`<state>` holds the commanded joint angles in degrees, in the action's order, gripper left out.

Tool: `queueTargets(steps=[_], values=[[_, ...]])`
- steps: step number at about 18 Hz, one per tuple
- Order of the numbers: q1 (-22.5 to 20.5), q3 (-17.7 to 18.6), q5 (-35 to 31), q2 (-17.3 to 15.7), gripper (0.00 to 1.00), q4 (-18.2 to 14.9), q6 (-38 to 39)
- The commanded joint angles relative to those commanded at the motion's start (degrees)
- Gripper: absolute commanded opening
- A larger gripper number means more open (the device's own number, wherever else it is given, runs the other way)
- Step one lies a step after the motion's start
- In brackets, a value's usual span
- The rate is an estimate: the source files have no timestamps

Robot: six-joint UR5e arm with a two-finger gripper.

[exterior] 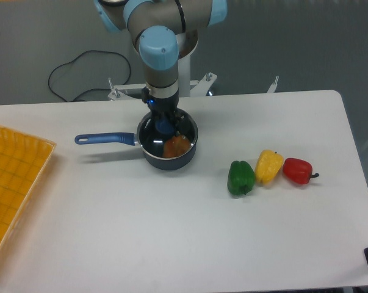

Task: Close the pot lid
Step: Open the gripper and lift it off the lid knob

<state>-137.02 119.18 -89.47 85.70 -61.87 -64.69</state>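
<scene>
Lid (167, 133) looks seated on the pot (169, 160) near the table's (171, 232) back edge, so the closing seems all but done. Glass shows an orange pepper (177, 145) inside; the gripper (163, 121) sits right at the blue knob, though whether it's clamped I can't tell.

We are seeing the lid (165, 135) sitting on the pot (167, 157) below the gripper (164, 124), three peppers (268, 170) lying to its right, and a tray (13, 183) sitting far left.
</scene>
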Motion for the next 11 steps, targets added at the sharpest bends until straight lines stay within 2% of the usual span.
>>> queueTargets(steps=[4, 8, 11], values=[[0.09, -0.79, -0.09, -3.78, 1.0, -2.72, -0.44], [-1.05, -4.82, -1.31, -3.26, 1.0, -4.66, 0.0], [-4.64, -7.37, -2.2, -2.91, 1.0, -4.93, -0.53]])
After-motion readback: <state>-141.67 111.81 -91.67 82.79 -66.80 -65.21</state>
